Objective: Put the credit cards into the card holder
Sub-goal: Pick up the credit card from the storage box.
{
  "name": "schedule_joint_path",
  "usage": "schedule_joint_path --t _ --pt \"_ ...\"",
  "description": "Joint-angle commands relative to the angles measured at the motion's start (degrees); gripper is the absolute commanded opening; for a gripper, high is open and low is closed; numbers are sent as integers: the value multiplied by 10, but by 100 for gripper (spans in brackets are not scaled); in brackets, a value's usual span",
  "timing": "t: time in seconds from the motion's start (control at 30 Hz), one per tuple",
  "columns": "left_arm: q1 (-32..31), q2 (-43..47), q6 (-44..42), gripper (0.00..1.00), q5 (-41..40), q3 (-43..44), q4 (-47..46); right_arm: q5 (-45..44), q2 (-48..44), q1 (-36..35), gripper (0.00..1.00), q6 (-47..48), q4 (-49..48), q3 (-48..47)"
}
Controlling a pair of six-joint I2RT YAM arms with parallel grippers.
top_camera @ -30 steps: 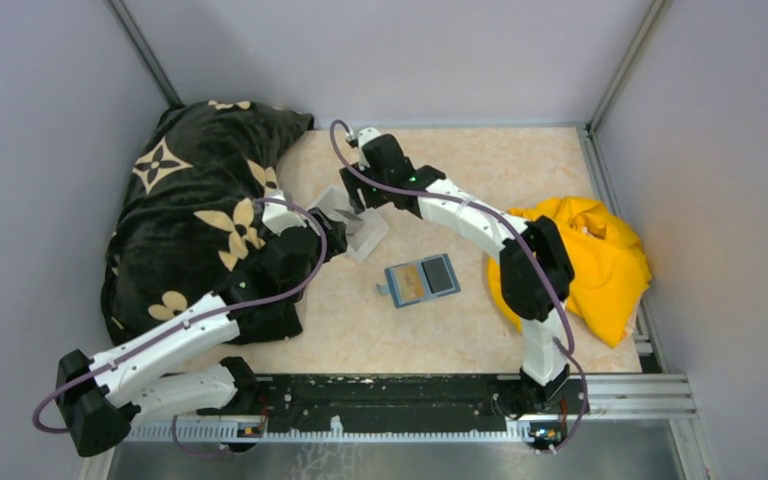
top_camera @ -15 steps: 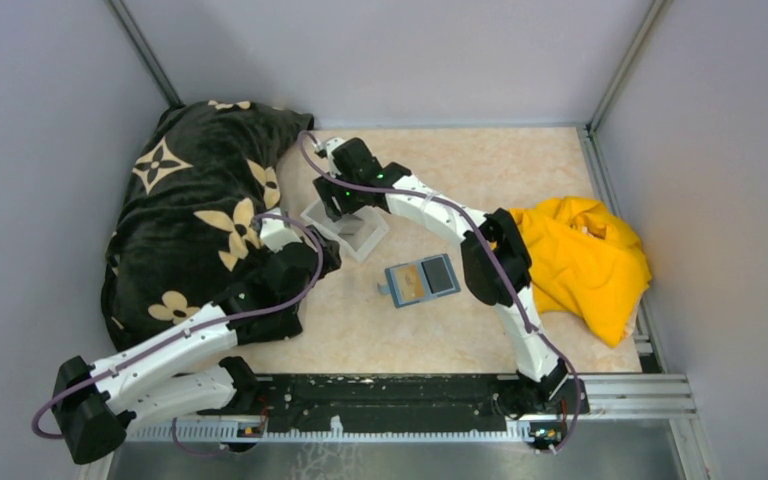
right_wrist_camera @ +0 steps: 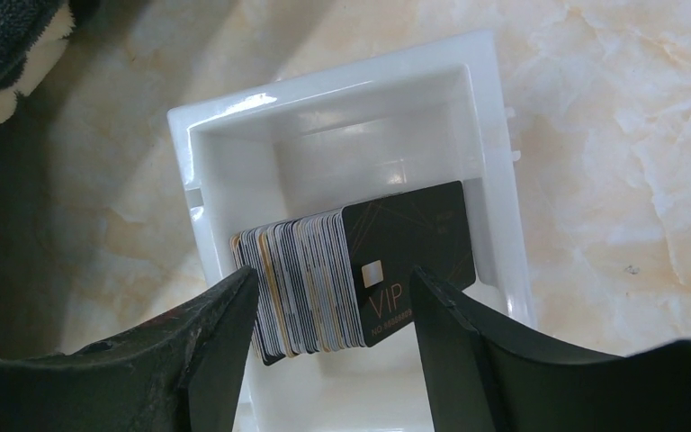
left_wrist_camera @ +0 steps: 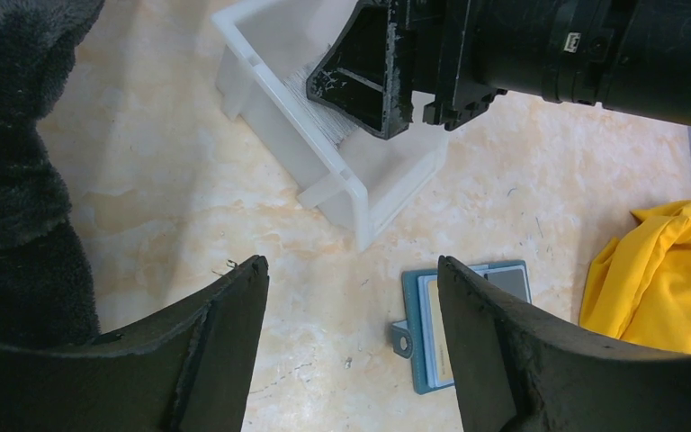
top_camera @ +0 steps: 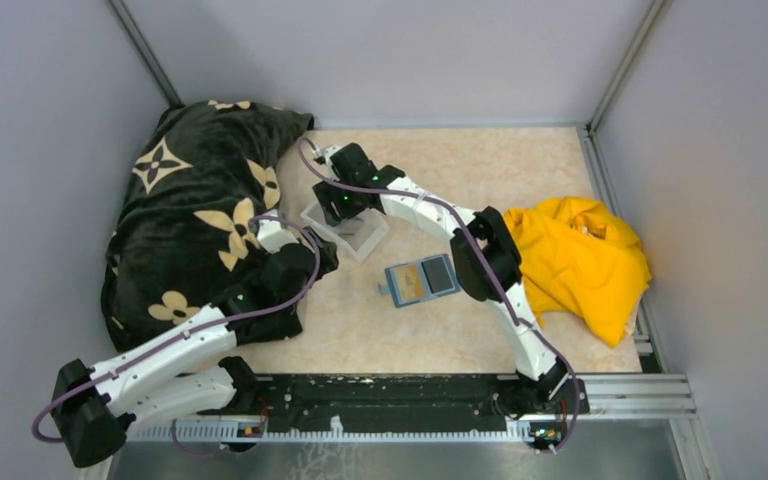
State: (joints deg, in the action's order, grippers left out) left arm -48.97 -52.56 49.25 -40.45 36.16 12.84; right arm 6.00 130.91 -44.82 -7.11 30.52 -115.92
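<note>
While the right gripper (right_wrist_camera: 331, 292) hangs over the white tray (right_wrist_camera: 324, 85), its jaws stand apart above the stack of credit cards (right_wrist_camera: 315, 279), which stands on edge inside the tray. No card is gripped. The front card of the stack is black and marked VIP. The left gripper (left_wrist_camera: 351, 270) hovers near the tray, beside the dark blanket (top_camera: 200, 210), with its jaws apart and empty. The card holder (top_camera: 422, 279) lies open on the table (top_camera: 480, 170), between the tray and the yellow cloth (top_camera: 580, 260).
</note>
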Motion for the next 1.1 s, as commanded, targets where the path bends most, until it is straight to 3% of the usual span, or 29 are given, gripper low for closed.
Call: schedule_joint_path --t 0.0,0.23,0.8,1.07 --pt "9 11 -4 75 7 -9 -12 21 0 11 63 -16 -26 -24" --pt "17 2 -6 75 18 -8 -19 81 6 33 60 -52 -49 -3" --pt "34 -6 -11 75 39 -11 -32 127 28 43 56 -81 -61 17" --pt "43 -11 -14 75 54 -15 -41 147 12 43 43 -93 -79 47"
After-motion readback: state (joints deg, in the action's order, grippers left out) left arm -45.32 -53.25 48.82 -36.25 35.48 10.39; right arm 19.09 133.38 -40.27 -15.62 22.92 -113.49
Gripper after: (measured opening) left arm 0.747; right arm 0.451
